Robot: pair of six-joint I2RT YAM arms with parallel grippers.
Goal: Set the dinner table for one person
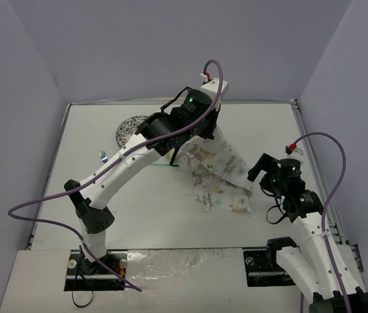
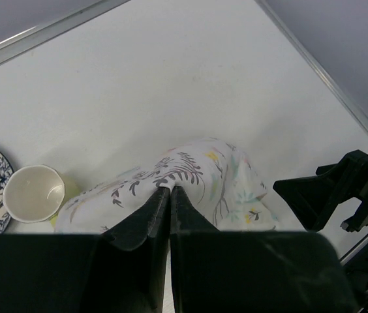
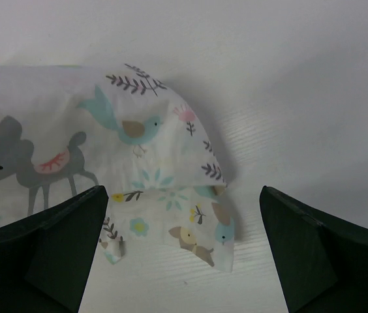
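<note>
A: Left tool (image 2: 169, 189)?
B: Pinched shut on the cloth (image 1: 218, 175), just 3 o'clock of the tabletop (image 1: 262, 130) centre. Right tool (image 3: 184, 195) gapes empty at the cloth's 4 o'clock corner.
A: Advice?
B: Grab that corner, then draw the cloth flat together

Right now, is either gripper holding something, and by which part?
The left gripper is shut on the cloth, pinching a raised fold at its far end. The right gripper is open and holds nothing.
</note>
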